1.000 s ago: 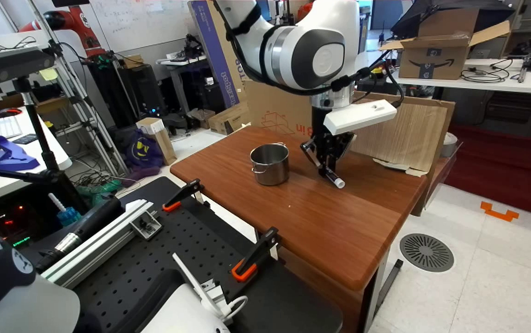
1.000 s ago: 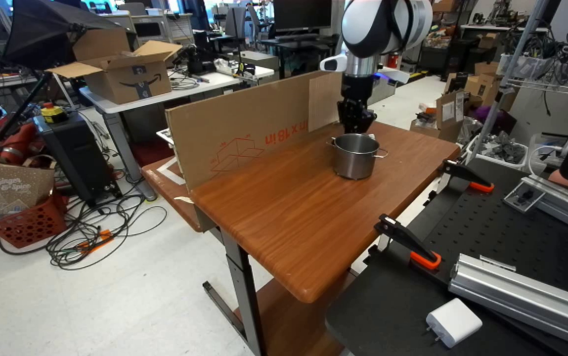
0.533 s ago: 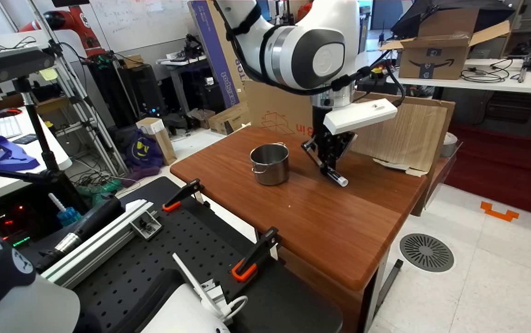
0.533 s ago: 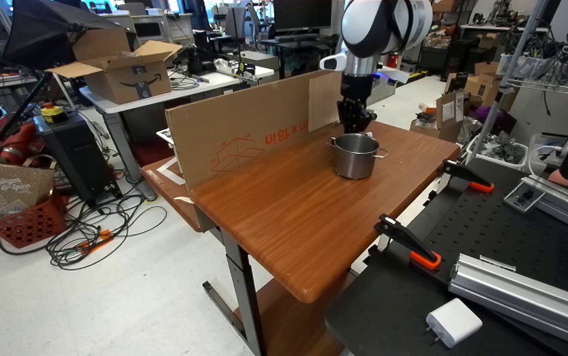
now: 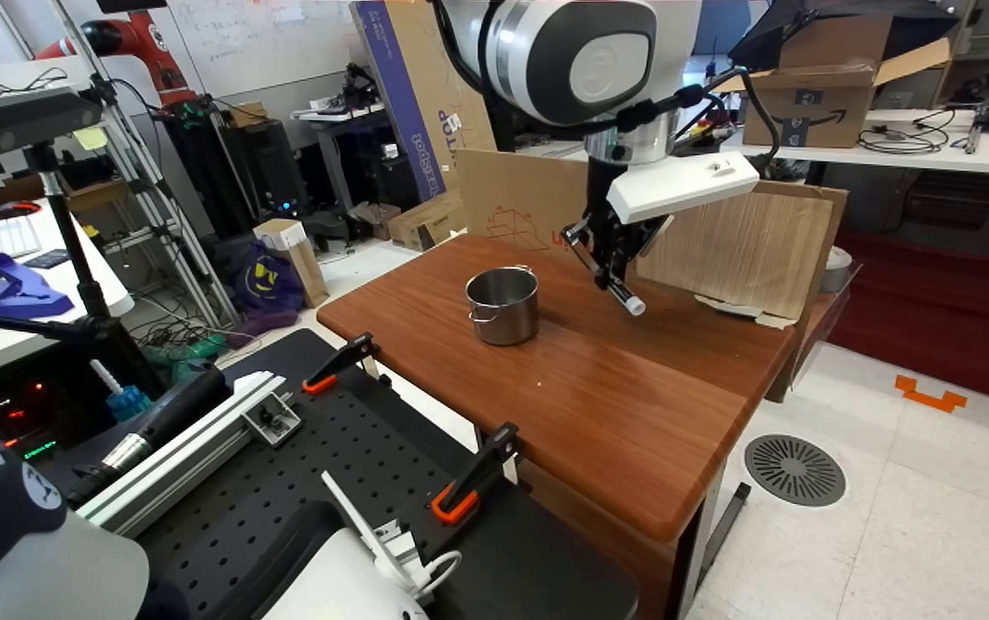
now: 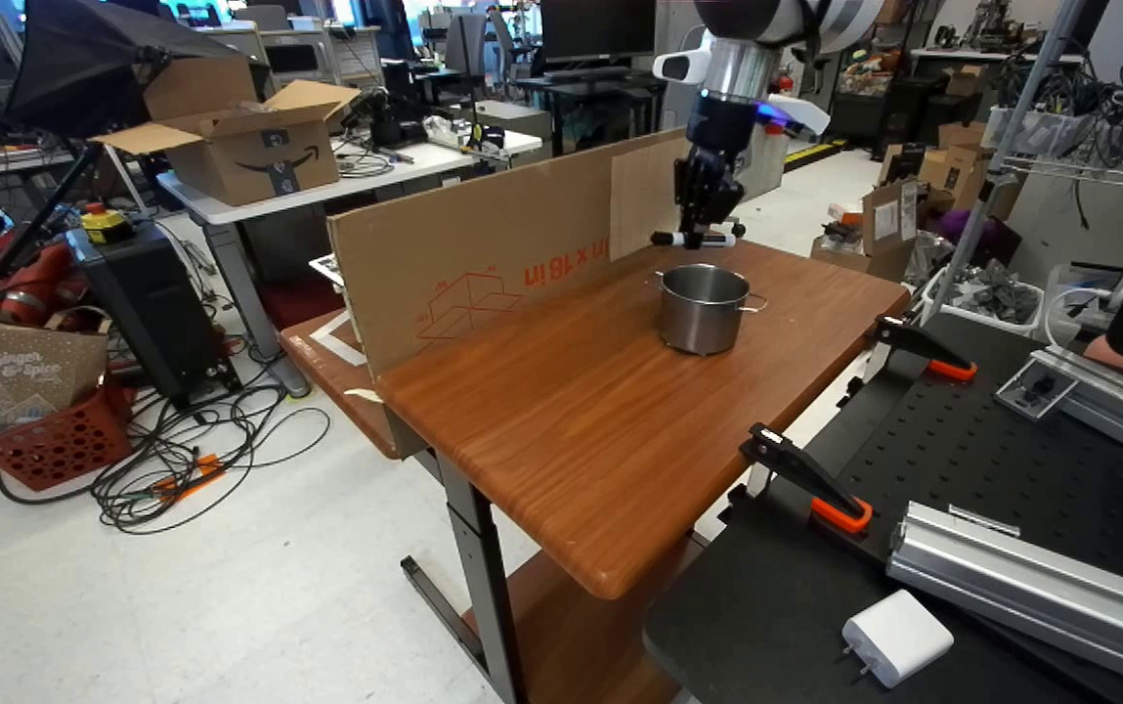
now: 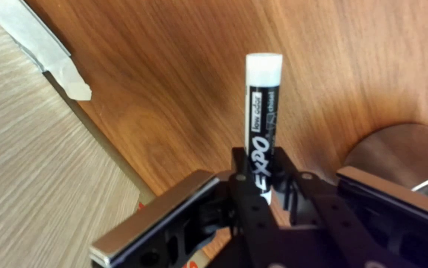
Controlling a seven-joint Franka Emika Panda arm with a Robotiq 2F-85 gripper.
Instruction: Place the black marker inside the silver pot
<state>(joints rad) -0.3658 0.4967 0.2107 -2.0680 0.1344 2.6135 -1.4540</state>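
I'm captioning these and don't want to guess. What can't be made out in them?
Black marker: lower end hidden behind the claw, wrist view.
Its finest print: too small and blurred, wrist view.
Silver pot: floor hidden by its near wall in both exterior views; in the wrist view the right edge cuts the pot off and the claw covers part.

Shiny metal pot (image 6: 700, 325) – smooth wood-grained tabletop (image 6: 571, 440) – matt cardboard panel (image 6: 493, 259)

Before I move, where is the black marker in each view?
In an exterior view: black marker right of centre, halfway down.
In an exterior view: black marker right of centre, upper half.
In the wrist view: black marker just right of centre.
Shared landmark: silver pot, in all three.
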